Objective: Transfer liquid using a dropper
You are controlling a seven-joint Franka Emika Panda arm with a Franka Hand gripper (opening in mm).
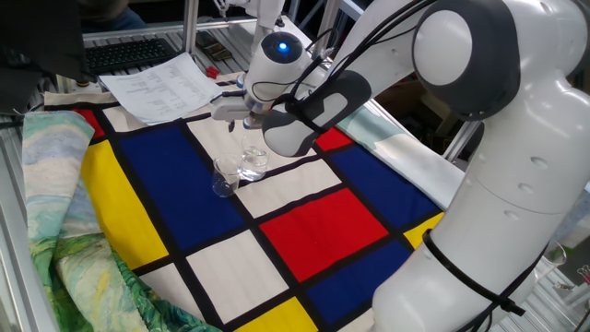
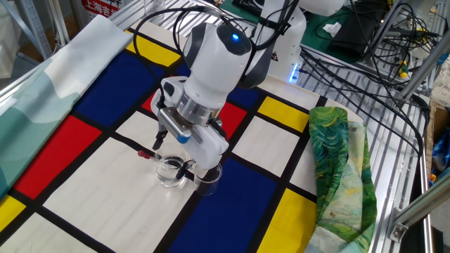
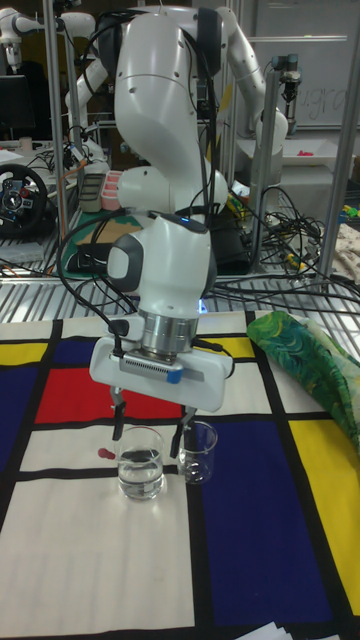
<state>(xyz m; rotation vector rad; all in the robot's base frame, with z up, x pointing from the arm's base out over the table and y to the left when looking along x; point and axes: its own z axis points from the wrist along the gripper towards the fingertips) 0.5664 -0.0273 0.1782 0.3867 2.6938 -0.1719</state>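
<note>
**Dropper released across beaker, transfer step done**

Gripper (image 3: 147, 423) released, jaws wide, straddling the big beaker (image 3: 140, 463). Dropper (image 2: 166, 161) lies across its rim, red bulb (image 2: 142, 153) hanging outside. Small beaker (image 3: 200, 451) just beside. Next likely: lift straight up, clear of the glass.

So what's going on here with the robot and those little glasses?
A Franka arm is working on moving liquid with a dropper. Its gripper hangs open just above the larger glass beaker, one finger on each side, holding nothing. The dropper rests tilted at that beaker, its red bulb sticking out to the side; where its tip ends is hard to tell. A smaller beaker stands right beside it on the checked cloth.
</note>
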